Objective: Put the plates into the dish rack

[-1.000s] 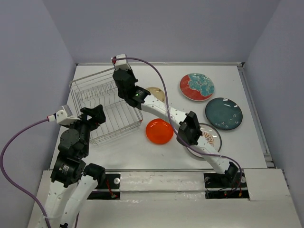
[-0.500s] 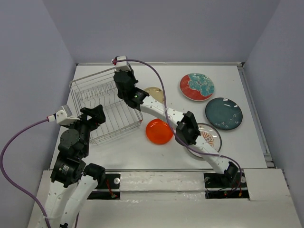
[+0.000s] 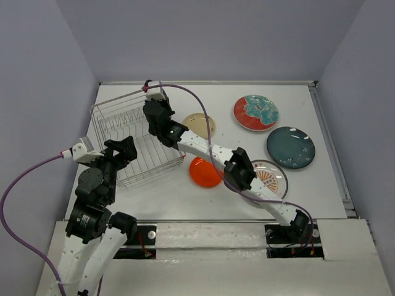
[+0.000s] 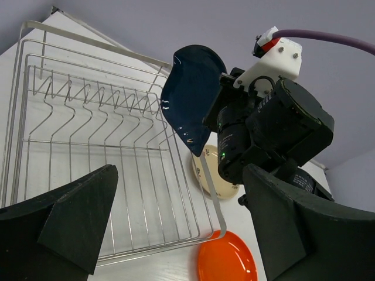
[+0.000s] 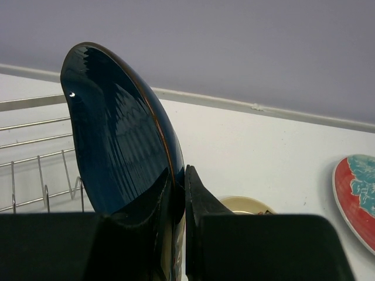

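My right gripper (image 5: 179, 173) is shut on the rim of the dark blue leaf-shaped plate (image 5: 116, 134), which stands on edge. In the left wrist view that plate (image 4: 188, 96) hangs above the right end of the silver wire dish rack (image 4: 88, 146). From above, the right gripper (image 3: 154, 114) sits over the rack's (image 3: 139, 157) far right corner and hides the plate. My left gripper (image 3: 122, 150) is open at the rack's near side, holding nothing. On the table lie the orange plate (image 3: 202, 174), cream plate (image 3: 202, 123), red-and-teal floral plate (image 3: 255, 112), dark teal plate (image 3: 291, 147) and white plate with an orange emblem (image 3: 273, 177).
The right arm stretches over the orange plate and part of the emblem plate. The rack holds no plates between its tines. Grey walls close in the table at the back and both sides.
The right arm has carried the dark blue plate slightly toward the front, over the rack's far right corner. The left arm has stayed put.
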